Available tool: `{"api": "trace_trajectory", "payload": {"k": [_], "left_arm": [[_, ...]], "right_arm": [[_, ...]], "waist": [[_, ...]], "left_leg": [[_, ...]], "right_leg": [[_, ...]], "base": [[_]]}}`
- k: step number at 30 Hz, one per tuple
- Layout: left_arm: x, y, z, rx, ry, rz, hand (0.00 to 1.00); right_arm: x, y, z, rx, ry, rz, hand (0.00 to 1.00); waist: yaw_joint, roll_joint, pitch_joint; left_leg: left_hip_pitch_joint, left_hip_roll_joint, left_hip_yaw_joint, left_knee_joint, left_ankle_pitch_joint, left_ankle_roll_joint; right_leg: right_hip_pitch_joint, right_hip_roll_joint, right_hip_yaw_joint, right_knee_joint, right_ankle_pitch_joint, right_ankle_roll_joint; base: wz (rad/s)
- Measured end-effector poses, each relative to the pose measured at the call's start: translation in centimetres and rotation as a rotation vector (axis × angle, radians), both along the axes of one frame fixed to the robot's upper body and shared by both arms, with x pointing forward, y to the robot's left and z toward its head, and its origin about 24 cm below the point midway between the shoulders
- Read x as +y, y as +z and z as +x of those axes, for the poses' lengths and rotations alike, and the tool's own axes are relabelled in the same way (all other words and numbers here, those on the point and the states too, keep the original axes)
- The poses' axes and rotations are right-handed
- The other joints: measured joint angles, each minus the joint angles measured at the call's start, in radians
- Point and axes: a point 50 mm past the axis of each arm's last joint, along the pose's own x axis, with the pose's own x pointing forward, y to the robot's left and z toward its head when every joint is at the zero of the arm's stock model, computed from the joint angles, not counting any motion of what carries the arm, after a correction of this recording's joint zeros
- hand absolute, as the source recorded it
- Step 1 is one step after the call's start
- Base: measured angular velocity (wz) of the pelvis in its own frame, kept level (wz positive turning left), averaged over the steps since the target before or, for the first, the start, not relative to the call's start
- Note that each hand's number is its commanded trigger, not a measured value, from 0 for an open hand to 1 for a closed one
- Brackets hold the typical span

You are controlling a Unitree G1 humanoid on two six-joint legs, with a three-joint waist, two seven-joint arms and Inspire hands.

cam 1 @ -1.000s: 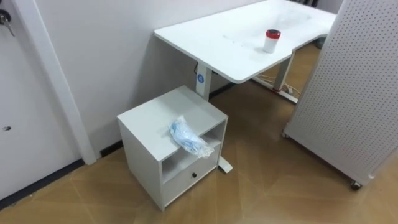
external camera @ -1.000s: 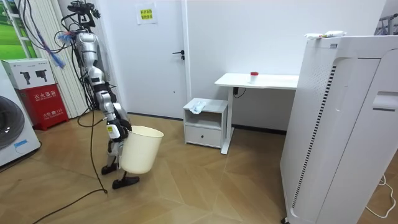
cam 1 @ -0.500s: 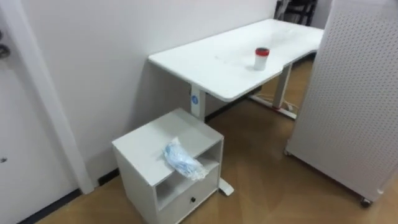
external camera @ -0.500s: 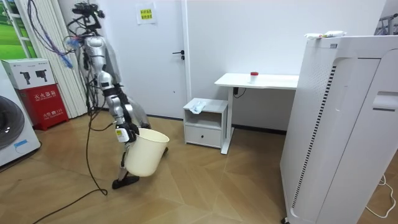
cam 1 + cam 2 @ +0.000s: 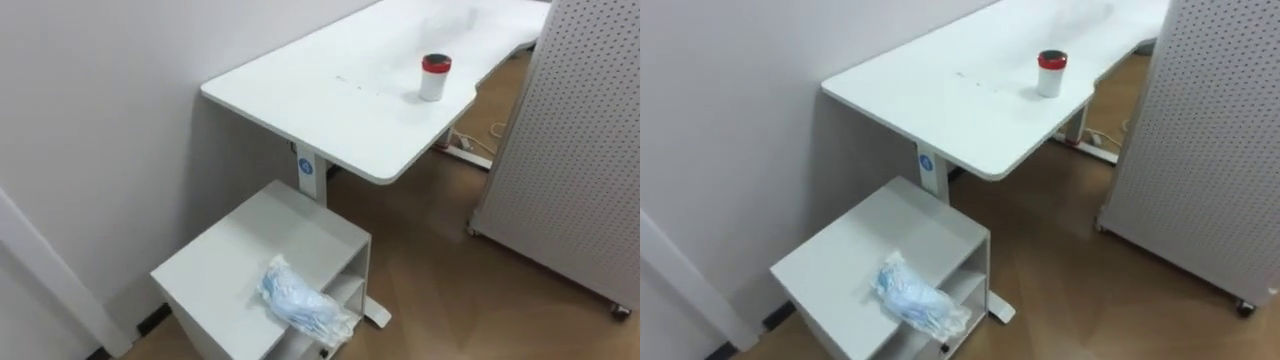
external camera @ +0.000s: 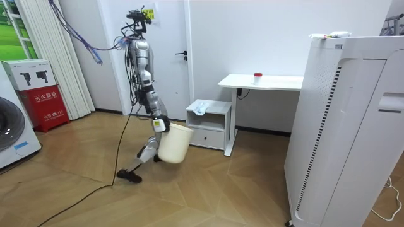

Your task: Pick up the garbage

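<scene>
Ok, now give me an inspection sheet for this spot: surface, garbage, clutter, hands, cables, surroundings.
Surface: small white cabinet, its top beside the white desk.
Job's things: crumpled blue-and-white plastic bag at the cabinet top's front edge; cream plastic waste bin carried by the robot.
Clutter: white cup with red lid, upright on the desk.
Hands: right hand at the bin's rim.
Cables: thin cable on the floor under the desk.
Surroundings: white perforated panel on castors; white door.

Cabinet (image 5: 230, 265) bears a bluish, perhaps plastic, wad (image 5: 300, 305); desk (image 5: 330, 90) a cup (image 5: 434, 77).
</scene>
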Motion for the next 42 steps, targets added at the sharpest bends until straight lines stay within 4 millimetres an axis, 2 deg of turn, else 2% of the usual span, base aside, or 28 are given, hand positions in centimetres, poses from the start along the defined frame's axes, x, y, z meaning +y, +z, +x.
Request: {"api": "trace_trajectory", "payload": {"k": [1, 2, 3, 4, 6, 7, 8, 9, 10, 11, 12, 13, 15, 18, 20, 23, 24, 25, 27, 28, 32, 34, 36, 39, 42], "left_arm": [[0.0, 0.1, 0.6, -0.019, -0.005, 0.007, 0.00], [-0.2, 0.4, 1.8, -0.060, -0.022, 0.018, 0.00], [-0.4, 0.6, 2.9, -0.105, -0.033, 0.020, 0.00], [-0.6, 0.7, 3.5, -0.125, -0.043, 0.021, 0.00], [-1.2, 1.6, 6.2, -0.224, -0.081, 0.026, 0.00], [-1.3, 1.8, 6.9, -0.249, -0.086, 0.029, 0.00], [-1.7, 2.2, 8.1, -0.293, -0.112, 0.032, 0.00], [-2.0, 2.6, 9.1, -0.328, -0.145, 0.037, 0.00], [-2.2, 2.9, 9.6, -0.348, -0.160, 0.040, 0.00], [-2.6, 3.5, 10.6, -0.389, -0.196, 0.048, 0.00], [-3.1, 4.0, 11.7, -0.428, -0.225, 0.048, 0.00], [-3.3, 4.2, 12.1, -0.449, -0.236, 0.050, 0.00], [-3.9, 5.4, 13.9, -0.530, -0.283, 0.066, 0.00], [-4.6, 6.6, 15.9, -0.607, -0.317, 0.085, 0.00], [-4.8, 7.4, 17.1, -0.646, -0.335, 0.101, 0.00], [-4.6, 9.0, 18.9, -0.735, -0.330, 0.148, 0.00], [-4.6, 9.5, 19.5, -0.758, -0.328, 0.161, 0.00], [-4.6, 9.7, 19.7, -0.765, -0.327, 0.165, 0.00], [-4.8, 10.3, 20.7, -0.783, -0.325, 0.176, 0.00], [-4.9, 10.5, 20.9, -0.794, -0.327, 0.184, 0.00], [-6.4, 11.6, 22.4, -0.849, -0.357, 0.183, 0.00], [-7.0, 12.1, 23.1, -0.858, -0.371, 0.181, 0.00], [-7.6, 12.6, 23.8, -0.871, -0.375, 0.175, 0.00], [-7.7, 13.1, 24.3, -0.888, -0.361, 0.190, 0.00], [-7.8, 13.3, 24.5, -0.895, -0.362, 0.193, 0.00]], "right_arm": [[0.0, 0.0, 0.3, -0.012, 0.008, -0.001, 1.00], [0.1, 0.1, 1.1, -0.037, 0.033, -0.003, 1.00], [0.1, 0.3, 2.2, -0.073, 0.048, -0.006, 1.00], [0.1, 0.4, 2.5, -0.085, 0.059, -0.009, 1.00], [0.3, 0.6, 3.8, -0.122, 0.096, -0.017, 1.00], [0.4, 0.6, 4.1, -0.132, 0.102, -0.020, 1.00], [0.4, 0.7, 4.5, -0.147, 0.108, -0.022, 1.00], [0.4, 0.7, 4.6, -0.158, 0.110, -0.022, 1.00], [0.4, 0.7, 4.7, -0.163, 0.117, -0.018, 1.00], [0.5, 0.7, 4.7, -0.162, 0.130, -0.012, 1.00], [0.5, 0.6, 4.6, -0.159, 0.137, -0.012, 1.00], [0.6, 0.6, 4.8, -0.162, 0.142, -0.008, 1.00], [0.8, 0.7, 5.5, -0.170, 0.176, -0.004, 1.00], [1.0, 1.0, 7.0, -0.192, 0.232, 0.002, 1.00], [1.3, 1.1, 7.7, -0.209, 0.264, 0.013, 1.00], [1.6, 1.4, 9.0, -0.241, 0.312, 0.033, 1.00], [1.5, 1.6, 9.5, -0.254, 0.329, 0.034, 1.00], [1.5, 1.7, 9.8, -0.262, 0.334, 0.036, 1.00], [1.4, 2.1, 10.8, -0.286, 0.346, 0.034, 1.00], [1.5, 2.3, 11.2, -0.292, 0.349, 0.033, 1.00], [1.7, 3.2, 13.6, -0.348, 0.360, 0.024, 1.00], [1.9, 3.4, 14.3, -0.356, 0.380, 0.018, 1.00], [2.3, 3.5, 14.7, -0.363, 0.389, 0.018, 1.00], [2.5, 3.9, 15.6, -0.382, 0.389, 0.010, 1.00], [2.6, 4.0, 15.7, -0.382, 0.377, 0.004, 1.00]], "waist": [[0.006, -0.001, 0.0026], [0.014, 0.001, 0.0045], [0.010, 0.012, 0.0121], [0.010, 0.021, 0.0154], [0.006, 0.038, 0.0226], [0.003, 0.041, 0.0240], [-0.003, 0.043, 0.0244], [-0.013, 0.042, 0.0237], [-0.015, 0.041, 0.0230], [-0.026, 0.043, 0.0199], [-0.026, 0.056, 0.0139], [-0.026, 0.064, 0.0136], [-0.046, 0.079, 0.0211], [-0.048, 0.089, 0.0292], [-0.050, 0.097, 0.0382], [-0.057, 0.105, 0.0459], [-0.068, 0.112, 0.0538], [-0.073, 0.116, 0.0572], [-0.095, 0.135, 0.0707], [-0.099, 0.139, 0.0726], [-0.127, 0.163, 0.0897], [-0.132, 0.162, 0.0908], [-0.138, 0.161, 0.0951], [-0.158, 0.160, 0.0996], [-0.162, 0.160, 0.1029]], "left_leg": [[0.012, 0.001, -0.002, -0.018, -0.001, 0.001], [0.032, 0.006, -0.006, -0.047, 0.000, 0.000], [0.048, 0.017, -0.012, -0.061, 0.001, -0.001], [0.053, 0.025, -0.016, -0.064, -0.001, -0.002], [0.063, 0.052, -0.023, -0.076, -0.005, -0.008], [0.065, 0.056, -0.028, -0.080, -0.005, -0.009], [0.068, 0.059, -0.043, -0.086, -0.005, -0.014], [0.069, 0.060, -0.057, -0.086, -0.008, -0.021], [0.069, 0.060, -0.061, -0.086, -0.011, -0.026], [0.070, 0.064, -0.077, -0.085, -0.014, -0.034], [0.069, 0.078, -0.088, -0.090, -0.013, -0.049], [0.070, 0.082, -0.098, -0.097, -0.012, -0.054], [0.072, 0.089, -0.119, -0.119, -0.004, -0.069], [0.068, 0.093, -0.120, -0.135, 0.001, -0.077], [0.060, 0.097, -0.119, -0.136, 0.001, -0.077], [0.013, 0.095, -0.108, -0.126, 0.001, -0.077], [-0.008, 0.095, -0.108, -0.114, 0.001, -0.077], [-0.017, 0.094, -0.108, -0.110, 0.001, -0.076], [-0.056, 0.093, -0.111, -0.093, 0.000, -0.074], [-0.070, 0.093, -0.111, -0.088, 0.000, -0.074], [-0.139, 0.090, -0.107, -0.057, -0.001, -0.073], [-0.155, 0.091, -0.098, -0.050, -0.001, -0.073], [-0.178, 0.091, -0.089, -0.042, -0.001, -0.073], [-0.217, 0.095, -0.078, -0.024, -0.001, -0.073], [-0.241, 0.102, -0.070, -0.012, -0.003, -0.075]], "right_leg": [[-0.020, -0.005, -0.008, 0.025, 0.030, 0.002], [-0.079, -0.006, -0.016, 0.079, 0.022, -0.004], [-0.142, -0.001, -0.038, 0.116, -0.036, -0.018], [-0.172, 0.006, -0.049, 0.115, -0.062, -0.022], [-0.287, 0.032, -0.068, 0.019, -0.135, -0.029], [-0.305, 0.034, -0.078, -0.034, -0.142, -0.030], [-0.329, 0.038, -0.086, -0.160, -0.142, -0.034], [-0.336, 0.042, -0.084, -0.294, -0.133, -0.035], [-0.335, 0.042, -0.083, -0.357, -0.114, -0.035], [-0.329, 0.047, -0.088, -0.419, -0.026, -0.027], [-0.310, 0.066, -0.104, -0.452, 0.000, -0.040], [-0.300, 0.076, -0.115, -0.466, 0.005, -0.044], [-0.289, 0.083, -0.139, -0.486, 0.008, -0.051], [-0.299, 0.094, -0.143, -0.490, 0.005, -0.057], [-0.303, 0.099, -0.142, -0.500, 0.008, -0.061], [-0.363, 0.093, -0.138, -0.475, 0.008, -0.062], [-0.379, 0.091, -0.139, -0.470, 0.008, -0.062], [-0.387, 0.091, -0.137, -0.466, 0.008, -0.062], [-0.421, 0.090, -0.136, -0.459, 0.009, -0.061], [-0.437, 0.089, -0.135, -0.452, 0.009, -0.061], [-0.513, 0.077, -0.126, -0.405, 0.006, -0.065], [-0.541, 0.075, -0.123, -0.386, 0.004, -0.067], [-0.570, 0.073, -0.121, -0.370, 0.001, -0.072], [-0.614, 0.073, -0.112, -0.351, 0.000, -0.077], [-0.638, 0.076, -0.107, -0.344, 0.004, -0.084]], "base": [[-0.24], [-0.18], [-0.14], [-0.03], [0.02], [0.16], [0.28], [0.30], [0.38], [0.33], [0.31], [0.28], [0.26], [0.01], [-0.02], [-0.09], [0.00], [0.04], [0.04], [0.00], [-0.02], [-0.07], [-0.09], [-0.08], [-0.10]]}}
